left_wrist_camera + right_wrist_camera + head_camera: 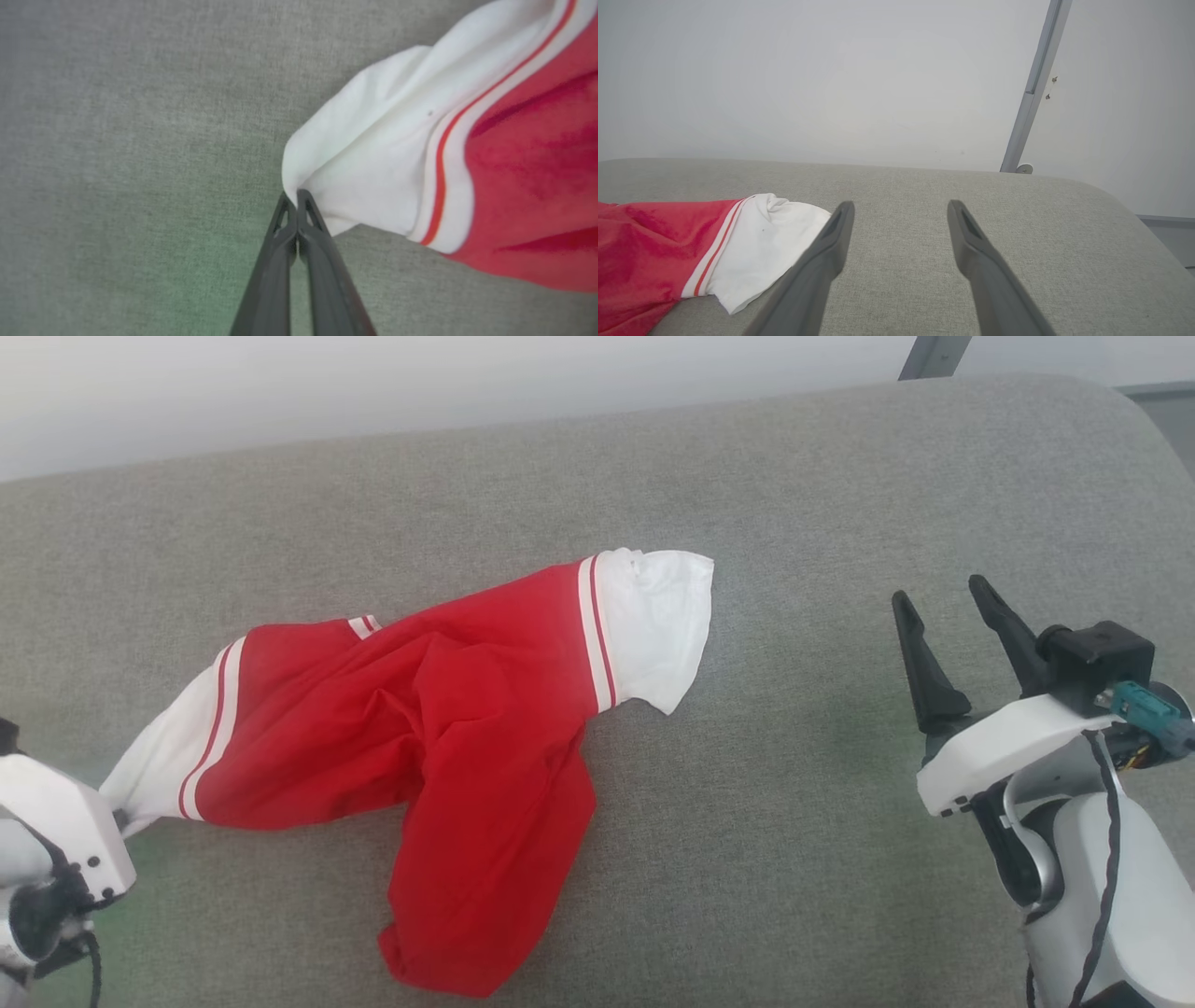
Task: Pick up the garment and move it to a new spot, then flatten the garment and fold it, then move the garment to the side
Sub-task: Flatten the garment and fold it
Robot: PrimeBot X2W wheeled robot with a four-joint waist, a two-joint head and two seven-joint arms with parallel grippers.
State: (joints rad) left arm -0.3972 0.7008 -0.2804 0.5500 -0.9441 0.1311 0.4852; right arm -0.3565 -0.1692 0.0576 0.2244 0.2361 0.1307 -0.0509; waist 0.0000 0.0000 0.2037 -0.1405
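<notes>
Flattening seems the step in hand: the shirt [448, 728] lies rumpled in the middle of the cushion [822, 859], our left jaws clamp its white sleeve [373, 154] toward the cushion's left edge, and our right jaws, wide and empty, should next take the far sleeve [653, 616].

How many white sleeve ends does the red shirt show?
2 on the garment: one at the left end, pinched in the shut left gripper; one at the right end, free, apart from the open right gripper. Folds may hide more.
</notes>
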